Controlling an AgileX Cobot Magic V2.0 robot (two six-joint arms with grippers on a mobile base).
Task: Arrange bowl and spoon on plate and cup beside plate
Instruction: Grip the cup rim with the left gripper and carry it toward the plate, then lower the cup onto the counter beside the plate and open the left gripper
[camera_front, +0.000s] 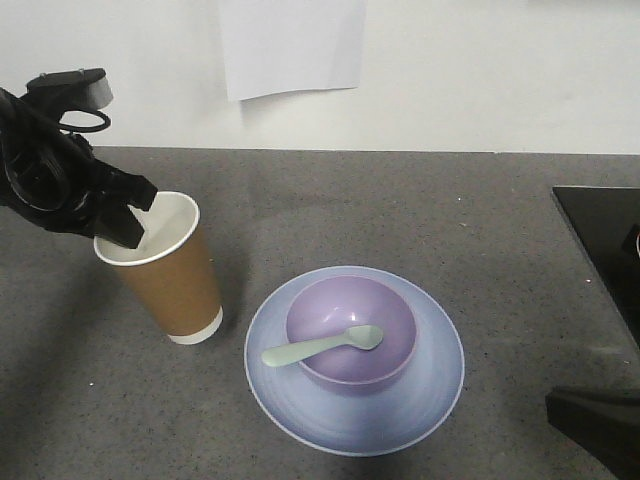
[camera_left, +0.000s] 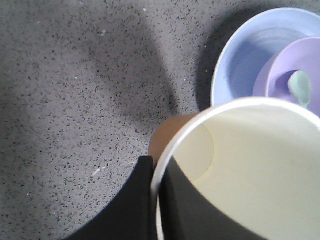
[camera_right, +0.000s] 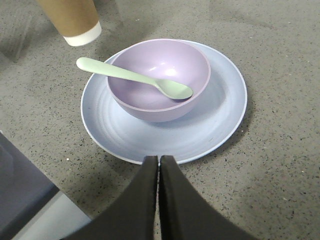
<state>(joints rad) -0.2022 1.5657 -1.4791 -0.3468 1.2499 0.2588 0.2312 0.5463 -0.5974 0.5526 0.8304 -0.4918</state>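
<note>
- Left hand (camera_front: 128, 222) pinches the cup (camera_front: 170, 278) rim, just beside the plate (camera_front: 430, 400) on the tabletop (camera_front: 400, 200).
- Spoon (camera_front: 322, 346) lies in the bowl (camera_front: 352, 330) on the plate.
- Right hand (camera_right: 159, 165) clenched, holding nothing.

I find no text, label, brand, number or sign that I can read in any of my three views. The cup (camera_front: 170, 275) carries plain brown paper with no print, and the white sheet (camera_front: 290, 45) on the wall behind the surface (camera_front: 400, 200) shows me only a blank face.
</note>
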